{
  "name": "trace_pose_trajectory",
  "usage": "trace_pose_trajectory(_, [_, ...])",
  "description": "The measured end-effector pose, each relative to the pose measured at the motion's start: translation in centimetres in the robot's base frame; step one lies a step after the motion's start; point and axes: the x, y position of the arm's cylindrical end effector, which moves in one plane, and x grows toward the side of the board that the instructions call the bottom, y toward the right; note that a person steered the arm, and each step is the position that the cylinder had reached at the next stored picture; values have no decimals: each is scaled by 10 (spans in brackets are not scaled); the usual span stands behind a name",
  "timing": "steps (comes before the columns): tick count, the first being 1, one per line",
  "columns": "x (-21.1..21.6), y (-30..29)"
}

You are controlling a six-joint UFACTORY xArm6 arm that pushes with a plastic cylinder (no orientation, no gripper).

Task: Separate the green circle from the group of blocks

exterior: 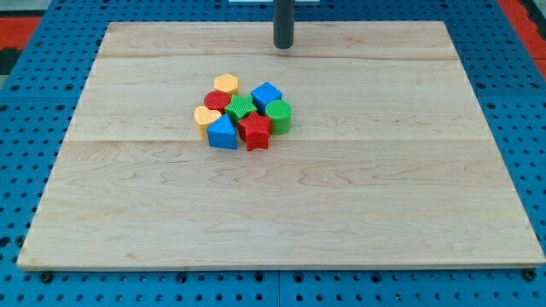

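The green circle (279,116) sits at the right edge of a tight cluster of blocks near the board's middle. It touches a blue cube (266,94) above it and a red star (254,131) at its lower left. A green star-like block (241,108) lies in the cluster's centre. A red block (217,101), a yellow hexagon (226,83), a yellow heart (206,117) and a blue block (223,133) fill the left side. My tip (282,45) is at the view's top, well above the cluster and slightly right of the blue cube, touching no block.
The wooden board (409,196) lies on a blue perforated table (529,102). A red strip shows at the view's top corners.
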Motion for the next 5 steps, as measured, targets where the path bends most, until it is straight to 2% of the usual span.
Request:
trace_pose_trajectory(1, [72, 17])
trace_pose_trajectory(2, [141, 62])
trace_pose_trajectory(3, [214, 51])
trace_pose_trajectory(4, [212, -11])
trace_pose_trajectory(5, [196, -16])
